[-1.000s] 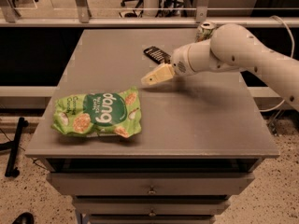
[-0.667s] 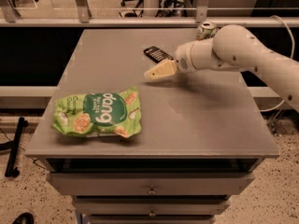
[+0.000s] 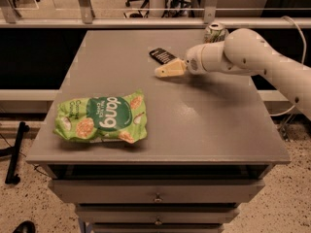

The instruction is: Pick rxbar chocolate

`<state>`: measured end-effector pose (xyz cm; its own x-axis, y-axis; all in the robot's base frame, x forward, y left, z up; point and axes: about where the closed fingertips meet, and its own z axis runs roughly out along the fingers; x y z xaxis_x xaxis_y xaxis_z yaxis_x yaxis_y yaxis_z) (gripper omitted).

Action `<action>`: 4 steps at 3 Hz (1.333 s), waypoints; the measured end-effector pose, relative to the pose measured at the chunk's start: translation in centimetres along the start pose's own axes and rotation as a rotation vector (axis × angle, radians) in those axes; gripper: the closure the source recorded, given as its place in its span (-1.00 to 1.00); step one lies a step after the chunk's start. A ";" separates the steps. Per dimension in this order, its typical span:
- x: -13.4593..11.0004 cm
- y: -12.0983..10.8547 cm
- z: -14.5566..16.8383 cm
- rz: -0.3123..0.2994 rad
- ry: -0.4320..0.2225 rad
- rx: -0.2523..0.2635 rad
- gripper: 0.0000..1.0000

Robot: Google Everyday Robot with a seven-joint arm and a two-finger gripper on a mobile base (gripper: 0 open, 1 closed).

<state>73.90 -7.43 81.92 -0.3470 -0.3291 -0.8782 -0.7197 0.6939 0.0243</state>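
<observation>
The rxbar chocolate [image 3: 162,56] is a small flat black bar lying on the grey table [image 3: 204,115], toward the far middle. My gripper [image 3: 160,72] reaches in from the right on a white arm; its pale fingers point left and sit just in front of and slightly below the bar, close to its near end. The bar lies free on the table.
A large green snack bag [image 3: 101,119] lies at the front left of the table. A white-green drink can [image 3: 215,33] stands at the far right, partly behind the arm. Drawers sit under the table's front edge.
My gripper has moved away toward the far side of the table, closer to the black bar. The bag, can and bar have not moved.
</observation>
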 end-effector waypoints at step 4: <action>-0.3 -0.3 0.0 0.028 -0.001 -0.003 1.00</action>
<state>74.20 -7.54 82.14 -0.3662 -0.3092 -0.8776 -0.7113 0.7011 0.0498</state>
